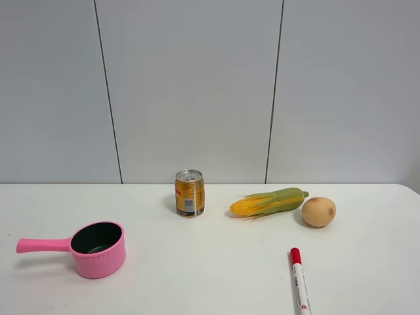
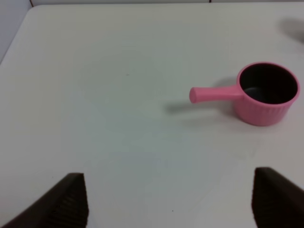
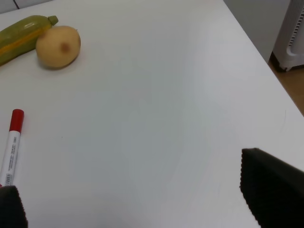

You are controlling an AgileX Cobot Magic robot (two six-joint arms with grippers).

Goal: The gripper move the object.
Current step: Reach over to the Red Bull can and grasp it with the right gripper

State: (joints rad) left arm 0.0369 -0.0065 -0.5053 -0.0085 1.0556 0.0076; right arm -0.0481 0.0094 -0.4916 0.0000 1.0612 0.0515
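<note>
My left claw (image 2: 168,203) and right claw (image 3: 141,199) gaped wide, empty; the gold can (image 1: 189,193) stood upright near the corn (image 1: 269,202)

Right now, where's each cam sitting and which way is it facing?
Exterior high: high, facing table and wall; sees can, corn, potato, marker, pink pot; no arm shows.
Left wrist: above table, angled down at pot; left gripper open.
Right wrist: angled down at potato, corn, marker; right gripper open.
Shared: pot, exterior and left wrist; potato, corn, marker, exterior and right wrist.
</note>
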